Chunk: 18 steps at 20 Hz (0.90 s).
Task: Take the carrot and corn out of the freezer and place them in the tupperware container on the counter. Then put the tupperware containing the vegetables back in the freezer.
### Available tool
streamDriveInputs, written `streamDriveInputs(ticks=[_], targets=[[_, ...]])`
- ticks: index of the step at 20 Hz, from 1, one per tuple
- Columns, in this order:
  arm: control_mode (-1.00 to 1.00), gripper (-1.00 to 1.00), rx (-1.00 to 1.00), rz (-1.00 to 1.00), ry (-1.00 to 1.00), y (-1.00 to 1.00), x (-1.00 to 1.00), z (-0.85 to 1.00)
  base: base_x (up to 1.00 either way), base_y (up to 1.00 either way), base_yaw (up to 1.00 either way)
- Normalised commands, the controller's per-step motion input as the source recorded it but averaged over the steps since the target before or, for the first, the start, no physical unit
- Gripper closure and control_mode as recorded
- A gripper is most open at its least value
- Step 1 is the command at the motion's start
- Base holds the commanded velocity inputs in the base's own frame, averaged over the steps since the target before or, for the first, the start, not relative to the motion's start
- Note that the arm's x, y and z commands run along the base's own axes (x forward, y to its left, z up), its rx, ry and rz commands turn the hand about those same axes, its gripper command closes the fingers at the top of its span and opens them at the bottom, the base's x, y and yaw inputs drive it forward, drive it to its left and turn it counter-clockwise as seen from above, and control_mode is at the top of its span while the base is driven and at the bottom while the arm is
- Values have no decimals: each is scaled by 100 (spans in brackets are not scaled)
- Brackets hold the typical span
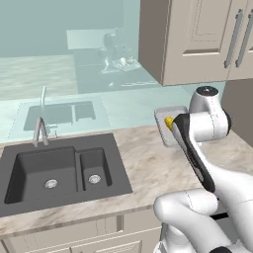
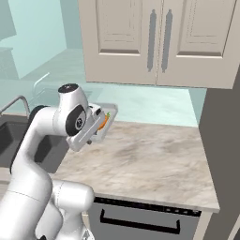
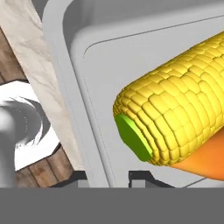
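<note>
The tupperware container [image 3: 78, 87] rests on the marbled worktop [image 2: 140, 159], well to the right of the dark sink [image 1: 59, 170] and under the beige wall cabinets [image 2: 154, 37]. Inside it the corn [image 3: 175, 109] lies against the carrot [image 3: 205, 159]. The pincer [image 3: 107, 177] is open, its fingers on either side of the container's rim wall.

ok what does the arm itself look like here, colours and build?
Glossy white rounded arm with dark grey joint rings, a dark disc cap on top of one joint and a dark strip along a link. No cables or markings show. The gripper has two small dark grey finger tips, blocky in the hand view.
</note>
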Motion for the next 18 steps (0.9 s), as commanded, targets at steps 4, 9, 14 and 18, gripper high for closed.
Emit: streamDriveInputs(ticks=[4, 9, 14, 18], targets=[[-100, 100, 0, 21, -2, -22, -53, 29, 0, 0, 0], [-100, 100, 0, 22, 0, -2, -38, 51, 0, 0, 0], [-100, 100, 0, 22, 0, 0, -50, 39, 0, 0, 0], [-100, 100, 1, 13, 0, 1, -44, 24, 0, 0, 0]])
